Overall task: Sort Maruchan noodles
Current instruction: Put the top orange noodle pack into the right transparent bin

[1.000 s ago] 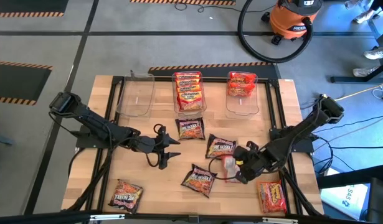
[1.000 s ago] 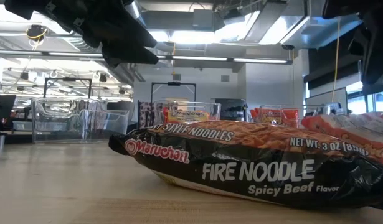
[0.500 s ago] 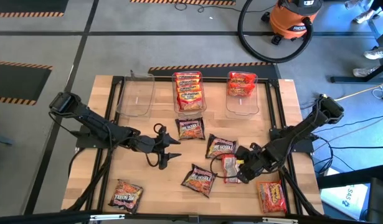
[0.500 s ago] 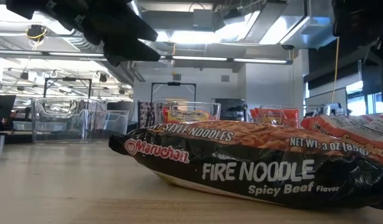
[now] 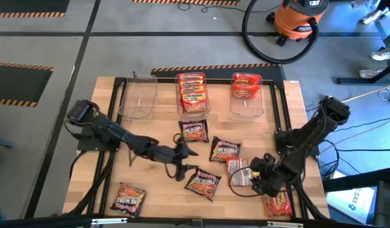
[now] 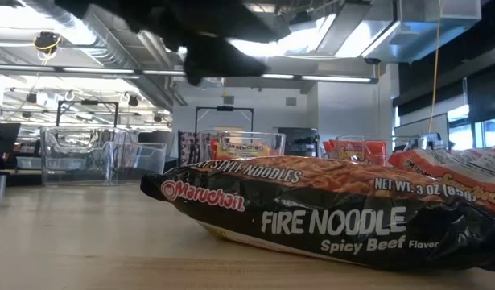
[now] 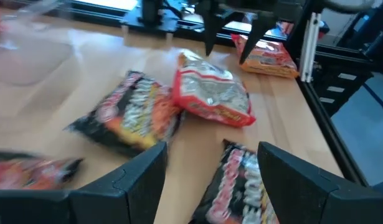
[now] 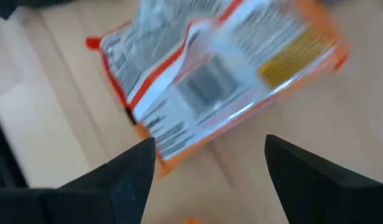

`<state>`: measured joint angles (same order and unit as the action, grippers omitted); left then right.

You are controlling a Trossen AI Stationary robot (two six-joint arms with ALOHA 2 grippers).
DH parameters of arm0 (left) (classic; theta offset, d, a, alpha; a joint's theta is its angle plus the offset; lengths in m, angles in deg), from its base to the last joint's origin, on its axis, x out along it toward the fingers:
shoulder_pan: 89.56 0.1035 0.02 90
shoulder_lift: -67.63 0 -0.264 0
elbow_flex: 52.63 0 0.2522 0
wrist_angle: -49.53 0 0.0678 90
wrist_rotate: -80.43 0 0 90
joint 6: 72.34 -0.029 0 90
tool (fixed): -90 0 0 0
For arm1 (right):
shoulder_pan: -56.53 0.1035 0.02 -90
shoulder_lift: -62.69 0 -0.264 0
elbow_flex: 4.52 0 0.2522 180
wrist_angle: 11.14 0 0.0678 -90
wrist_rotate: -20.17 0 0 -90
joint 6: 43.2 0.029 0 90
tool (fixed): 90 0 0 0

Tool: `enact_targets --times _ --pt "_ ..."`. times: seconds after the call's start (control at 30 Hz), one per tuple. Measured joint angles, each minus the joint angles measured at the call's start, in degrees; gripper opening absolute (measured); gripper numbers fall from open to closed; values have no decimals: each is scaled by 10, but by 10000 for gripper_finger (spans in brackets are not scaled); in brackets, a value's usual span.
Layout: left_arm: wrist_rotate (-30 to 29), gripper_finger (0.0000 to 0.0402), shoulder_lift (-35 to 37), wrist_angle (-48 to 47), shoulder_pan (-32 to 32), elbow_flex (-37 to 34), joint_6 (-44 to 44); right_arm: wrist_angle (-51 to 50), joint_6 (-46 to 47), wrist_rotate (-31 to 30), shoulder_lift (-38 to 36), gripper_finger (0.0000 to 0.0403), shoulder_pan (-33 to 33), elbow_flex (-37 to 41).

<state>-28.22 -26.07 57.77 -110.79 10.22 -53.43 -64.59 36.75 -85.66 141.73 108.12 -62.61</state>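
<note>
On the table (image 5: pixel 118 190) the left gripper (image 5: pixel 182 158) hovers mid-table with jaws spread and nothing in them, between the dark packet (image 5: pixel 195 131) just in front of the middle tub (image 5: pixel 191 95) and another dark packet (image 5: pixel 203 182) nearer the front edge. The right gripper (image 5: pixel 263 177) also stands released, just beside a red packet (image 5: pixel 239 172) that lies face down, silver back up, flat on the wood — its fingers (image 8: pixel 126 177) frame the packet without touching it. Touching that packet's far edge is a third dark packet (image 5: pixel 225 149). A red-orange packet (image 5: pixel 277 201) lies at the front right corner, partly under the right arm; a dark one (image 5: pixel 128 197) lies alone at the front left. The left tub (image 5: pixel 137 96) holds nothing, the middle tub orange-yellow packets, the right tub (image 5: pixel 247 95) red ones. The low view is blocked only at the lower right by a dark Fire Noodle packet (image 6: pixel 327 217) lying close to the camera.
</note>
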Motion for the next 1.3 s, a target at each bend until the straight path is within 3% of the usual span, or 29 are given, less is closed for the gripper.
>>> enact_targets --times 0.3,0.67,0.9,1.3 --pt "46 243 -167 -5 1 165 -28 225 70 -53 -9 280 59 123" --pt "91 243 -351 -64 24 358 -7 249 59 -125 -9 280 61 141" --pt "110 243 -398 -65 31 396 20 247 57 -188 -1 280 61 141" --pt "110 243 -401 -68 31 398 20 304 49 -217 51 280 61 141"
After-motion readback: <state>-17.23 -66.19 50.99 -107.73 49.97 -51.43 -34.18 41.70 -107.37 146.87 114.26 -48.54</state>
